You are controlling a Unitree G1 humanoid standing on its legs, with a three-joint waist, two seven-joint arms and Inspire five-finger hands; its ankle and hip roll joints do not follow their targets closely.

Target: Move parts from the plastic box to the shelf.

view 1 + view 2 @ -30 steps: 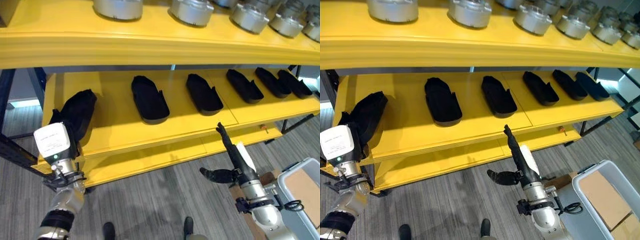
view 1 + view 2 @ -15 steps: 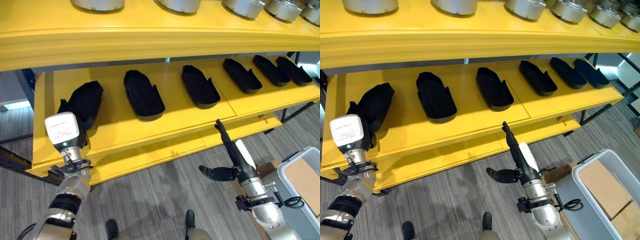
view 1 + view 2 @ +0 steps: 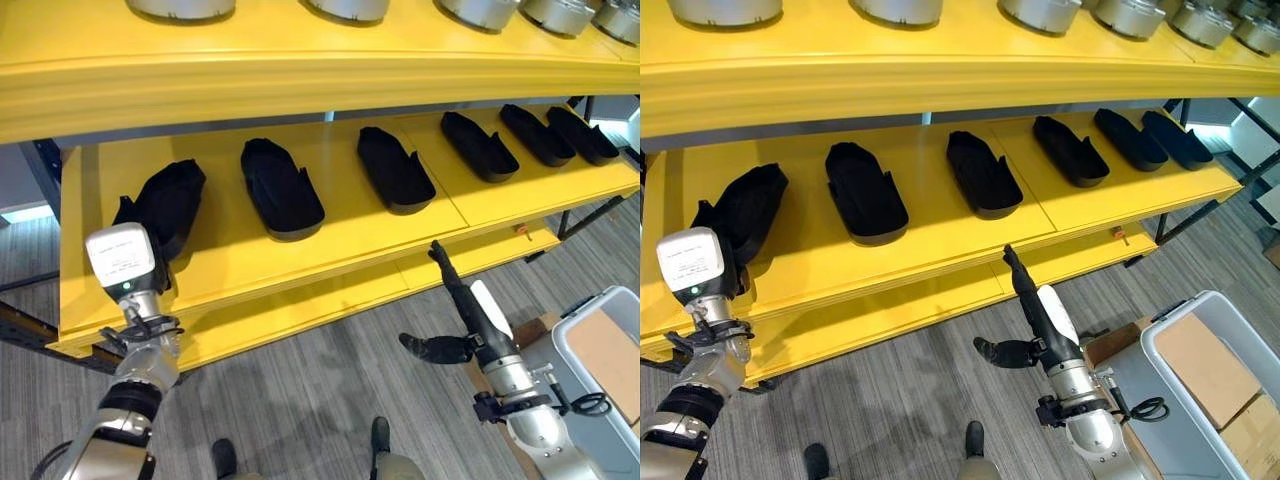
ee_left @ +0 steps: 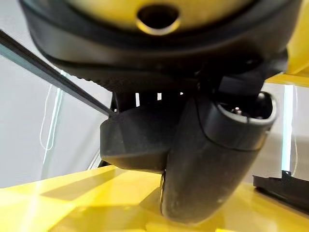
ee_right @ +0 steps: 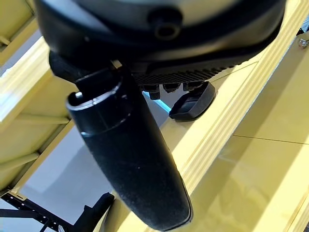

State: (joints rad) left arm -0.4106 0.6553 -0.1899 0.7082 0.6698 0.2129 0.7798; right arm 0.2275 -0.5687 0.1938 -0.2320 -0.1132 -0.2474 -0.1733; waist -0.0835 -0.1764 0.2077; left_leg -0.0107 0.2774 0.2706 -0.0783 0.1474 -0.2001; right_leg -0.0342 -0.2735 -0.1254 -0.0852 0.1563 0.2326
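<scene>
Nearest us, our right hand (image 3: pixel 470 318) hangs over the grey floor (image 3: pixel 330 400) before the yellow shelf (image 3: pixel 330 262), fingers straight and open, holding nothing, with the grey plastic box (image 3: pixel 590 335) at the lower right holding cardboard. Our left hand (image 3: pixel 150 225) reaches onto the middle shelf at the leftmost black part (image 3: pixel 172 200); its fingers grip it. Beyond, five more black parts (image 3: pixel 281 187) lie in a row on that shelf, and silver round parts (image 3: pixel 480 10) sit on the top shelf.

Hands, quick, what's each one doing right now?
Left hand: at the black part on the shelf, gripping it.
Right hand: open, holding nothing.
</scene>
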